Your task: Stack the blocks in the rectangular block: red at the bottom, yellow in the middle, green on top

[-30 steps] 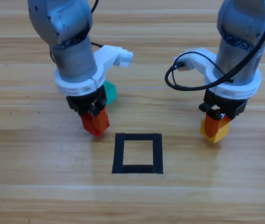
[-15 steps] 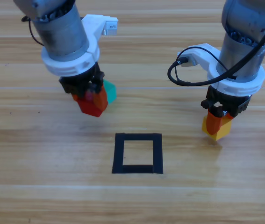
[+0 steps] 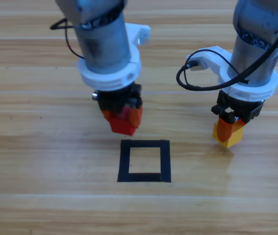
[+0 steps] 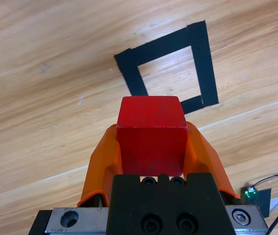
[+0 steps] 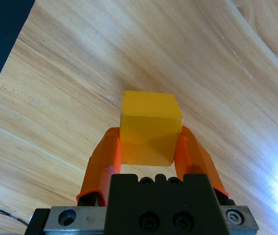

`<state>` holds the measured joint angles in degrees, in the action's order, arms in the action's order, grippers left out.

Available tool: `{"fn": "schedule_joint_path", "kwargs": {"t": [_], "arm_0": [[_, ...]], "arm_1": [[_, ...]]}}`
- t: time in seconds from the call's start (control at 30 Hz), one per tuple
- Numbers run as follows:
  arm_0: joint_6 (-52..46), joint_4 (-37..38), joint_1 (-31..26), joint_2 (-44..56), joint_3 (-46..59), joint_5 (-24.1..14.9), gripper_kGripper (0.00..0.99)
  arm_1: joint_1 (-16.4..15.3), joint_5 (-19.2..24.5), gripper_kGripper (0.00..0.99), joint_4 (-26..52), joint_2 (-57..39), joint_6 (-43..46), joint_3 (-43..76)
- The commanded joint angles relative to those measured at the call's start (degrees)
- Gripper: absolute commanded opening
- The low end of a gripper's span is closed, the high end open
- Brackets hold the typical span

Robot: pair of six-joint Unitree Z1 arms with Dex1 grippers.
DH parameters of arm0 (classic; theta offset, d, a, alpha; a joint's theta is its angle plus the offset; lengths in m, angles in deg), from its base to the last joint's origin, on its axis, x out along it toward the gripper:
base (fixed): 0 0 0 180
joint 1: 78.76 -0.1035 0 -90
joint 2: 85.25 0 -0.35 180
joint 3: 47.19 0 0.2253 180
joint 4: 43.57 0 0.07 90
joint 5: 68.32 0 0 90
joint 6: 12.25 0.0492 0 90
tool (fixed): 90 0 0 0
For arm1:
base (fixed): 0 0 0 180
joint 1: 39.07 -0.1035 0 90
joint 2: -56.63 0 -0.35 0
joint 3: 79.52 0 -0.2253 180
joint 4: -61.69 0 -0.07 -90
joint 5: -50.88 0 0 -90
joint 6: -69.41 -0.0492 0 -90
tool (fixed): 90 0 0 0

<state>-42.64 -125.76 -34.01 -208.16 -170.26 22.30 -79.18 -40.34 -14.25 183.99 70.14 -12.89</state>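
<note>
pale wooden bench (image 3: 40, 161) bears a black tape square (image 3: 144, 160); left hand (image 3: 122, 117) grips red cube (image 3: 123, 125), right hand (image 3: 229, 128) grips yellow cube (image 3: 231, 138).

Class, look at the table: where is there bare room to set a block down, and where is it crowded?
Free: the wood inside the rectangular block and the front strip below it. Crowded: just behind the outline, where the left gripper holds red, and right of it, where the right gripper holds yellow.
</note>
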Motion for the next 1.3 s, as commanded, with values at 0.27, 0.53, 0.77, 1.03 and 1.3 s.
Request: {"fn": "schedule_joint_path", "kwargs": {"t": [0.27, 0.53, 0.77, 1.03, 1.3], "arm_0": [[-5.56, -2.60, 4.29, -10.06, -4.53, -1.50, 0.000], [-9.78, -2.43, 5.26, -12.70, -5.05, -1.50, 0.000], [-14.35, -2.34, 6.13, -13.57, -7.25, -1.33, 0.000], [-18.57, -2.34, 7.45, -13.93, -8.13, -1.50, 0.000], [-19.27, -2.16, 7.63, -14.37, -7.16, -1.68, 0.000]], "arm_1": [[1.88, -0.10, 0.015, -0.94, -1.86, -0.03, 1.42], [2.06, -0.89, 0.015, -0.94, -1.68, 0.15, 1.68], [2.06, -1.33, 0.015, -0.94, -1.68, 0.15, 1.95], [1.97, -1.60, 0.015, -0.94, -1.59, 0.15, 1.95], [1.97, -2.04, 0.015, -0.94, -1.33, 0.24, 1.95]]}}
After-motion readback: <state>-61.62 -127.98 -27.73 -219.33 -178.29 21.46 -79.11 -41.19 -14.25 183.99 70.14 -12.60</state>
